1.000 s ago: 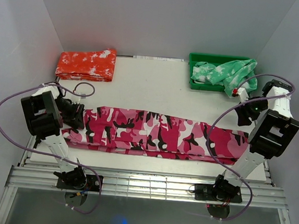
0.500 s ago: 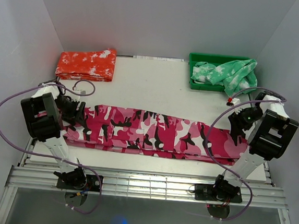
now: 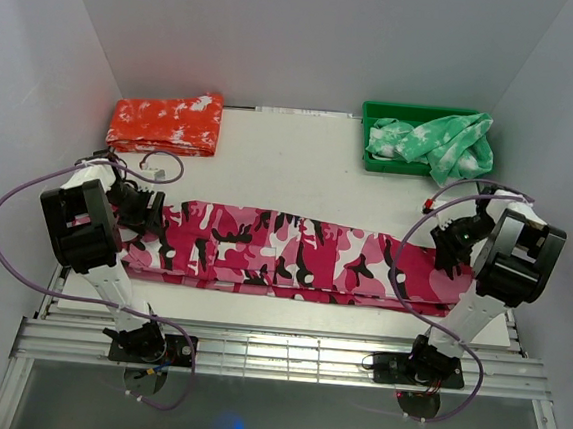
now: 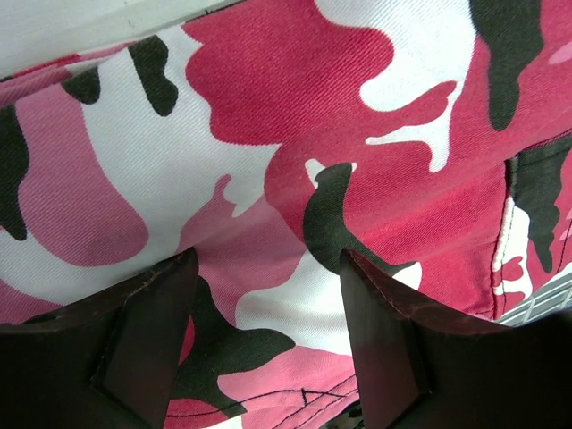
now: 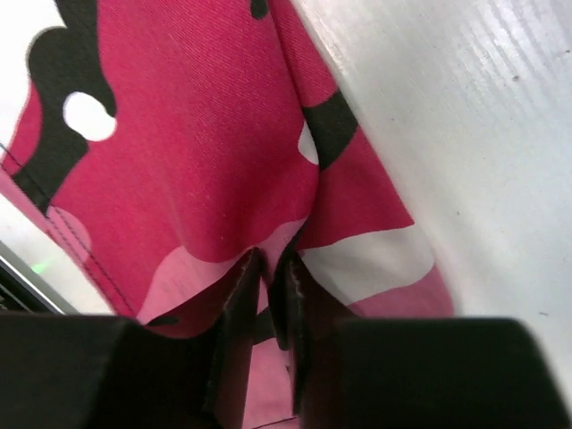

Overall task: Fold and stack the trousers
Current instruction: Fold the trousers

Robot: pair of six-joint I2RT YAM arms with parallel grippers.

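Note:
The trousers (image 3: pixel 293 253), pink-magenta camouflage with black and white patches, lie in a long flat band across the near part of the table. My left gripper (image 3: pixel 148 212) is over their left end, jaws open, fingers (image 4: pixel 134 335) spread just above the cloth (image 4: pixel 268 179) with nothing between them. At the right end my right gripper (image 3: pixel 454 247) is shut on the trousers: its fingertips (image 5: pixel 243 286) pinch a raised fold of the cloth (image 5: pixel 179 152), which puckers up between them.
A folded orange-red garment (image 3: pixel 166 122) lies at the back left. A green bin (image 3: pixel 376 110) at the back right holds a green garment (image 3: pixel 435 142) that spills over its rim. White walls close in both sides; a metal rail (image 3: pixel 274 354) runs along the near edge.
My right gripper came down onto the trousers' right end and closed on a fold. The left gripper opened wider and shifted slightly back at the left end.

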